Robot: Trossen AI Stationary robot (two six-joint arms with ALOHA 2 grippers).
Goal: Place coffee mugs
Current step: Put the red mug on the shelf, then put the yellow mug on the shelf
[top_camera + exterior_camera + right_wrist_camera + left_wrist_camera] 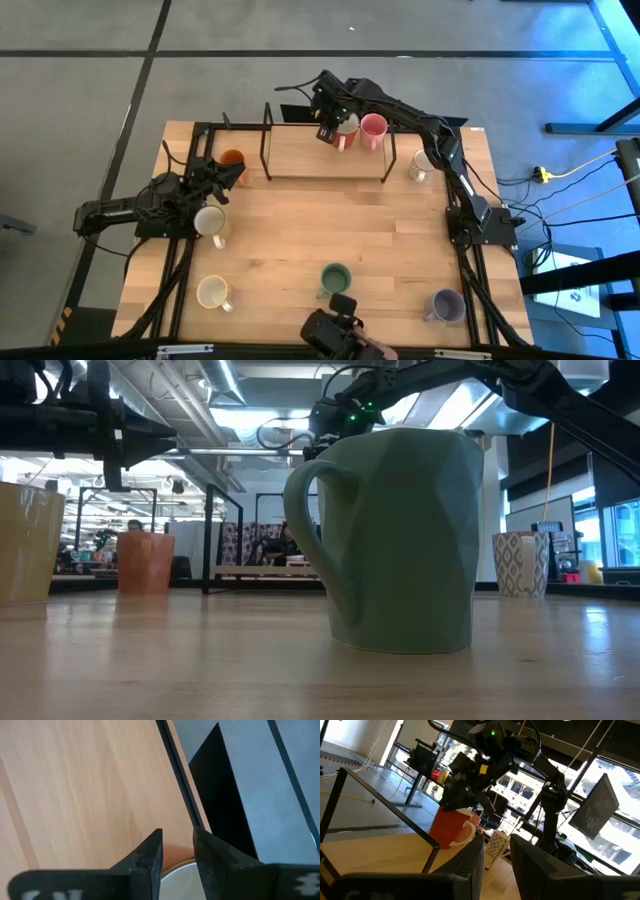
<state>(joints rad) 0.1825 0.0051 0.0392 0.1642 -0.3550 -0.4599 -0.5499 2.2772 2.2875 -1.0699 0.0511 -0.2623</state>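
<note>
A red mug point(347, 127) and a pink mug point(374, 130) stand side by side on a raised wooden shelf point(300, 155) at the table's far side. My right gripper point(328, 130) points down at the red mug's left side, its fingers point(150, 857) close together. My left gripper point(228, 173) hovers beside the orange mug point(232, 159) at the shelf's left end, slightly open with nothing between its fingers point(496, 842). On the table stand a yellow mug point(209, 220), a cream mug point(213, 292), the green mug point(335, 278), the lavender mug point(445, 305) and a patterned white mug point(422, 165). My right gripper comes at the red mug from above, pointing down, at its left side. The mug's rim point(175, 874) shows in the narrow gap between the two fingers. The part at the fingers is the rim. The mug stays upright over the shelf.
The shelf rests on black wire frames point(266, 145) at each end, with bare board left of the red mug. The green mug point(400, 540) stands close before the low camera. A dark camera mount point(335, 335) sits at the near edge. The table's middle point(330, 220) is bare wood.
</note>
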